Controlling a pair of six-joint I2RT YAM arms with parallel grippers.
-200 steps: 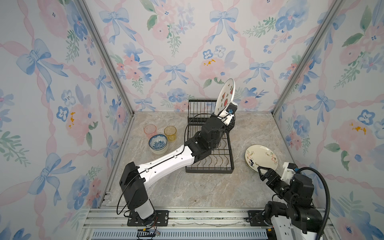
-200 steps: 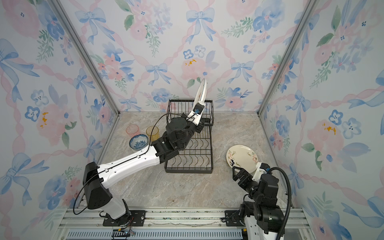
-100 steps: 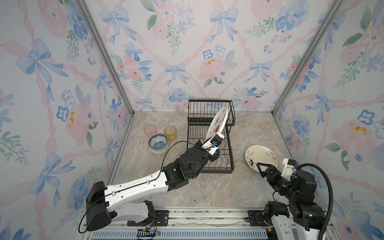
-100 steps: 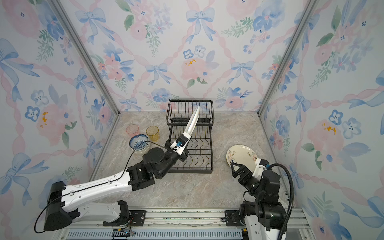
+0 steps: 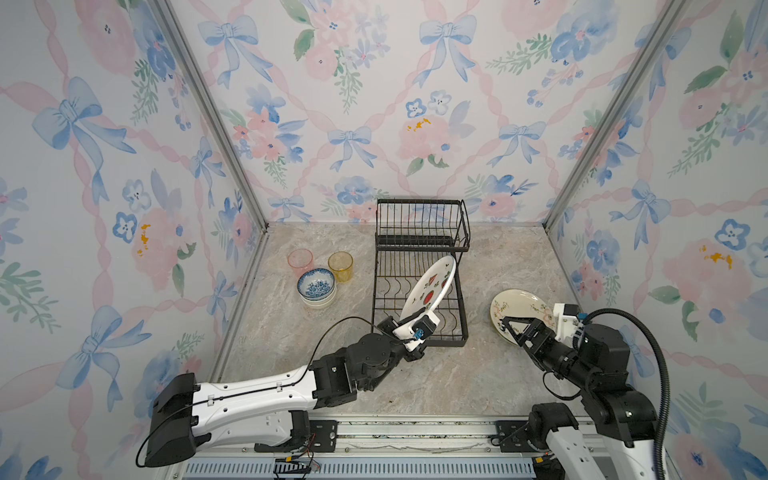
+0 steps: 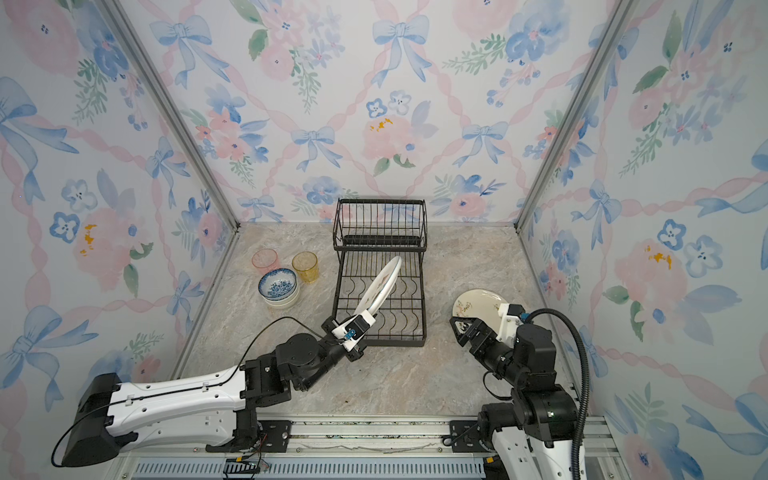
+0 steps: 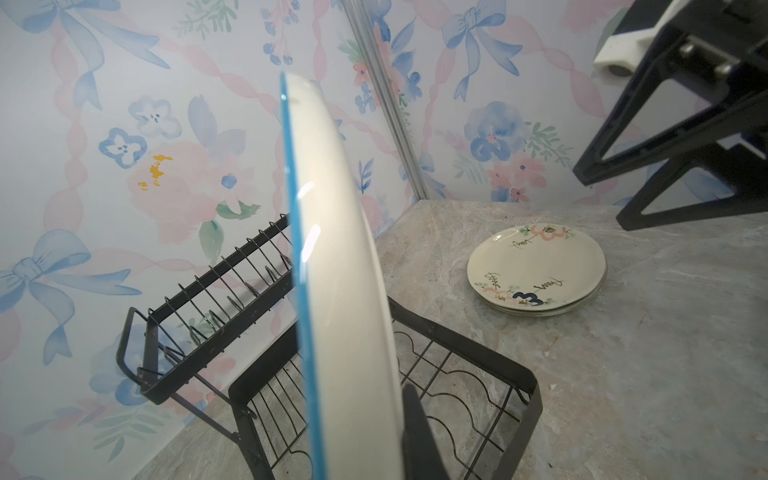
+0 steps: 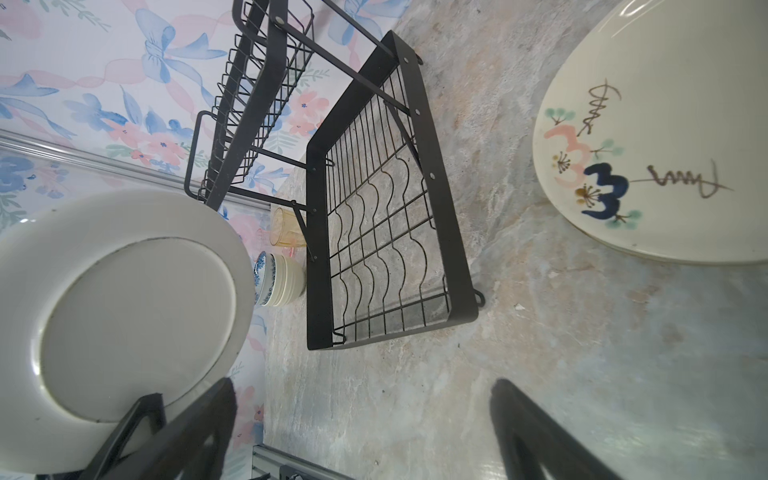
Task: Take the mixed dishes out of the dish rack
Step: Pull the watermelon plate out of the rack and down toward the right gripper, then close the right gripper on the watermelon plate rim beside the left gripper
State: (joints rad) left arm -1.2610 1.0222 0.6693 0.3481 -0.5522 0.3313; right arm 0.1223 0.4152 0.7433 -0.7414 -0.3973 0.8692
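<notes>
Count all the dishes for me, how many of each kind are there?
Plates: 3 (fruit plate, floral plate on another)
Bowls: 3 (blue bowl on two cream bowls)
Tumblers: 2 (pink tumbler, amber tumbler)
Total: 8

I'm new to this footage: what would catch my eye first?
The fruit-print plate, tilted on edge over the lower tray of the black rack, pinched at its lower rim by the left gripper. Next, the stacked plates on the table at right, beside the open right gripper.
</notes>
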